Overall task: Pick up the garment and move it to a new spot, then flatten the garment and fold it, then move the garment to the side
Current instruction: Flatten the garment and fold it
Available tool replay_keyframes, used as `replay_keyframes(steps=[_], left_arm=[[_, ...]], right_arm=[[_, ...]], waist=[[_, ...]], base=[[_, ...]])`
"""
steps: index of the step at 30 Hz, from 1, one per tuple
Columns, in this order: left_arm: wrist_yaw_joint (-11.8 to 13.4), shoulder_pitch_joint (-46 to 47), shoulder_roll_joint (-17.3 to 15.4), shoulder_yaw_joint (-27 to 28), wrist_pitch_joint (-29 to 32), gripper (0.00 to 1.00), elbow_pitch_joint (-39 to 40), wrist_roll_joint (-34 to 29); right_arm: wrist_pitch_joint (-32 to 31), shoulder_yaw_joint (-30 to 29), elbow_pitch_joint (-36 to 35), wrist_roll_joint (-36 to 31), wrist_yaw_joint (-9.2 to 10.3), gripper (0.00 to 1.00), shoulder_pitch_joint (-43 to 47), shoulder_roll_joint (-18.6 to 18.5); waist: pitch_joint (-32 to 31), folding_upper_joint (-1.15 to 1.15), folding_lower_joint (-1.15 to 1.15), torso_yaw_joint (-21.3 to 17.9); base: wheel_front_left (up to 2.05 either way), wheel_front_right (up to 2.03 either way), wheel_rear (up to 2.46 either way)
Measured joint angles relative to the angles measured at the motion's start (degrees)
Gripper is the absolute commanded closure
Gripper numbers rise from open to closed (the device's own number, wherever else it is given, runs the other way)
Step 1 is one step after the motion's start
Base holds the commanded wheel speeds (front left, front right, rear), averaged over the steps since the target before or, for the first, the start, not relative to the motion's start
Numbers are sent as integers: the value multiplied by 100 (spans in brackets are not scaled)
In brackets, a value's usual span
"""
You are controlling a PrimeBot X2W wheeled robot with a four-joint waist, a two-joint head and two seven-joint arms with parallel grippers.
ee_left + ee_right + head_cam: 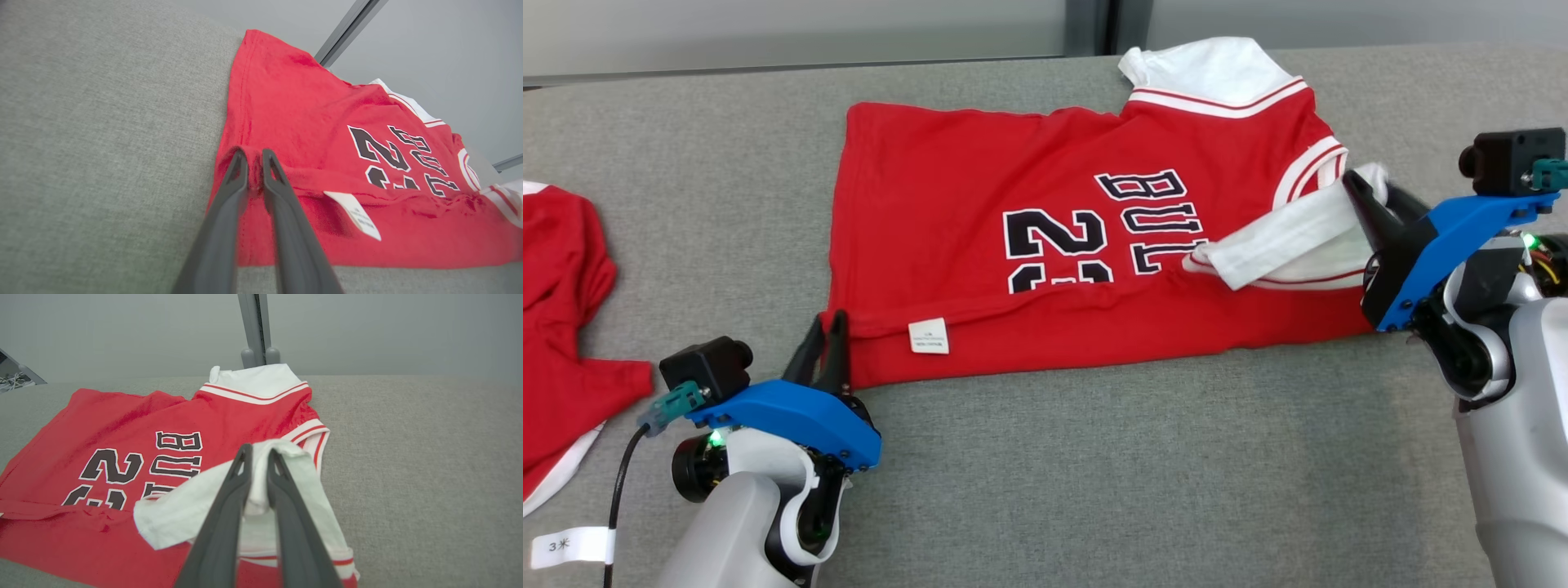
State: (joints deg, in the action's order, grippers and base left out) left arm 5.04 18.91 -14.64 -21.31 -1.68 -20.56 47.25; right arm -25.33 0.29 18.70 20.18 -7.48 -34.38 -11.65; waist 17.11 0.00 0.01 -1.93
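Head view: red jersey garment (pixel 1013 204) lies flat on grey table (pixel 1094 490), near edge folded over. Left pincer (pixel 827 327) narrow, nipping hem corner (pixel 866 367) at near left. Right pincer (pixel 1368 186) narrow, nipping white sleeve (pixel 1282 237) at garment's right end. Another red shirt (pixel 564 286) well apart at left.

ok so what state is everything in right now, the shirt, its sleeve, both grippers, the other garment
jersey: spread on the grey table, near edge folded up over the front, label showing
white sleeve: folded in across the chest, end bunched
left gripper: nearly closed, pinching the jersey's near left corner
right gripper: nearly closed, pinching the white sleeve
second red garment: crumpled, apart from both grippers
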Motion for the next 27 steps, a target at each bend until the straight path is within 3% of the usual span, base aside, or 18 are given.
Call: replay_keyframes(steps=[7, 15, 21, 27], left_arm=[[-36, 8, -12, -24, -277, 0, -146, -110], [65, -432, -159, -288, -299, 0, 25, -355], [215, -501, -110, -348, -247, 0, -201, -392], [352, -291, -102, -365, -216, 0, -495, -488]], right_arm=[[634, 151, 69, 236, 0, 0, -36, 3], [300, -165, -75, 31, 0, 0, 816, -57], [433, -1003, -174, -846, 1, 0, 1376, 382], [623, -1351, -111, -1322, 0, 0, 1433, 781]], waist=[[-163, 0, 0, 84], [-444, 0, -1, 56], [-360, 0, -1, -7], [-177, 0, -1, -101]], base=[[0, 0, 0], [0, 0, 0], [0, 0, 0], [0, 0, 0]])
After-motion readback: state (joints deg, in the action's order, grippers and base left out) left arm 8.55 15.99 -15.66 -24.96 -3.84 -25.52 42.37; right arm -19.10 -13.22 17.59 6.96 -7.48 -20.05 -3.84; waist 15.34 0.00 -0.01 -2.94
